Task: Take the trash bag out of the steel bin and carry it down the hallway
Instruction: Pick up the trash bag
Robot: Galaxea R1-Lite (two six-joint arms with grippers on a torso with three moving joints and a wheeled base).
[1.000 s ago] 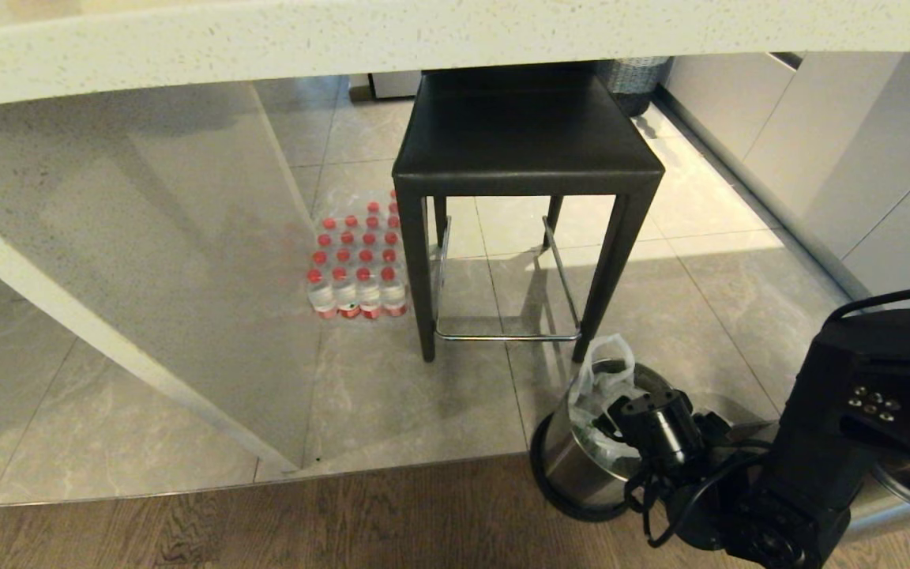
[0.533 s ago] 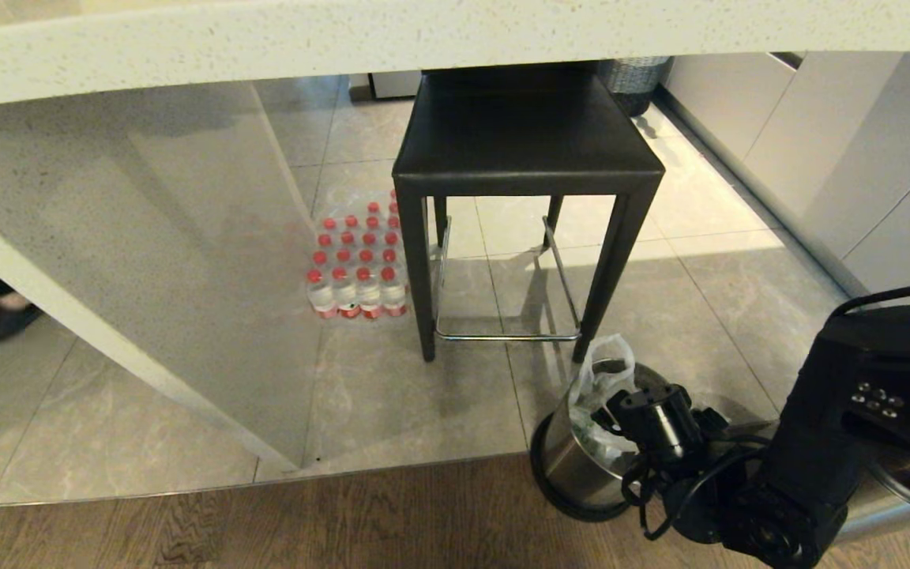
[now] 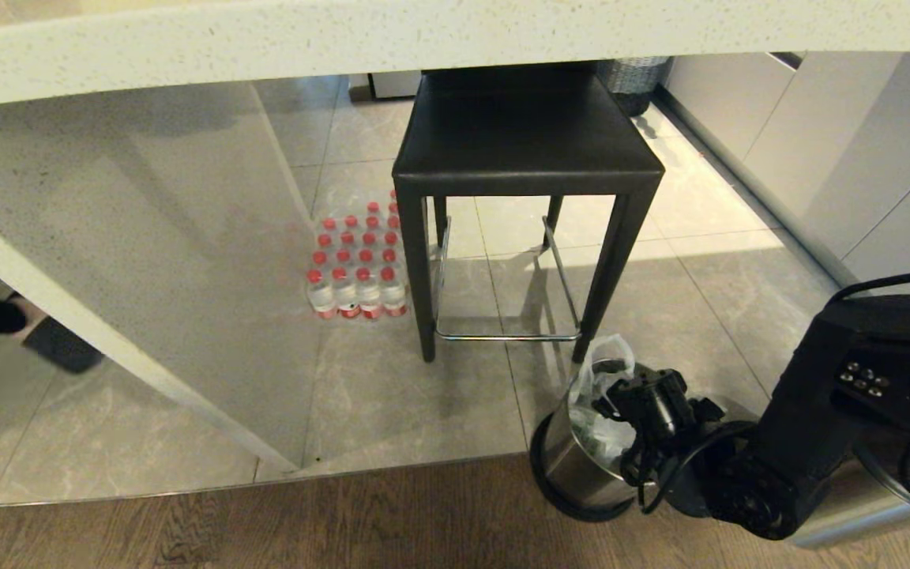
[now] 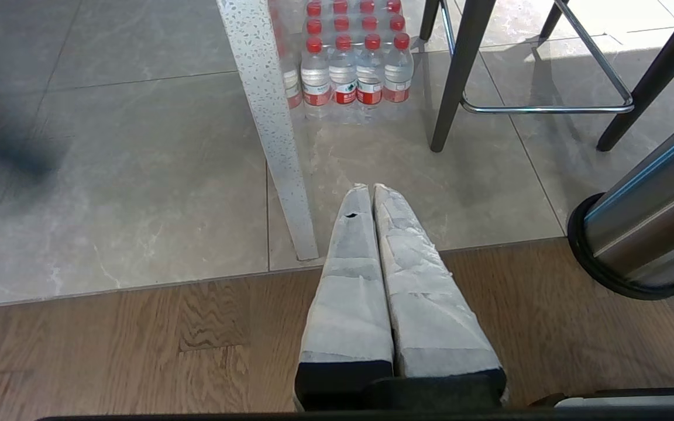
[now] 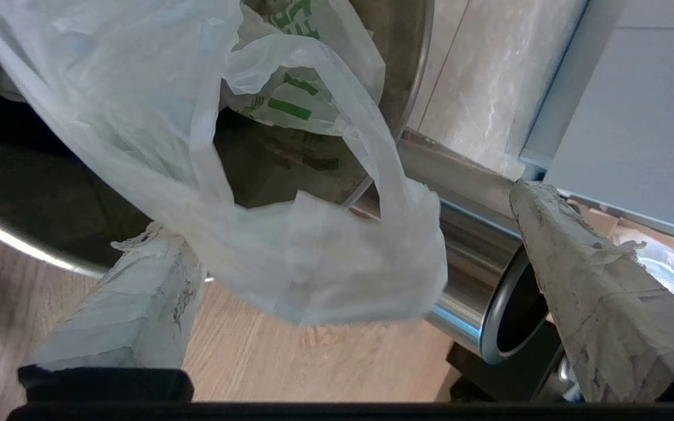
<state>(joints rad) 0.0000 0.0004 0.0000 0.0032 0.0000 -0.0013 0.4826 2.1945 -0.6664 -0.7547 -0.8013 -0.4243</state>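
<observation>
While the right arm works low at the bin, the scene reads from the left like this: a person's dark shoe (image 3: 60, 346) shows beyond the slanted leg of the speckled white stone worktop (image 3: 186, 35), a shrink-wrapped pack of clear water bottles with red caps (image 3: 356, 265) sits on the grey marble-look floor tiles (image 3: 392, 395), and the tall black square-seated stool (image 3: 524, 134) stands just behind the small round shiny steel bin with its thick black base ring (image 3: 573, 466). The left claw (image 4: 370, 193) is parked over the wood floor beside that bin with its 2 taped fingers pressed together and nothing between them. The thin, crinkled, whitish translucent trash bag with green printing (image 5: 278, 234) sits in the bin, 1 handle loop sticking up above the rim. The right claw (image 5: 343, 234) hangs at the bin mouth with its fingers spread wide, and in the right wrist view the loose loop and a bunch of film lie between them, apparently not yet pinched. To do this step well, I would close on the gathered film near the loop, taking several layers rather than 1 thin edge, then lift straight up and slowly so the light bin is not dragged or tipped. A second steel cylinder (image 5: 466, 280) lies just beside the right finger and should be kept clear of the closing stroke.
</observation>
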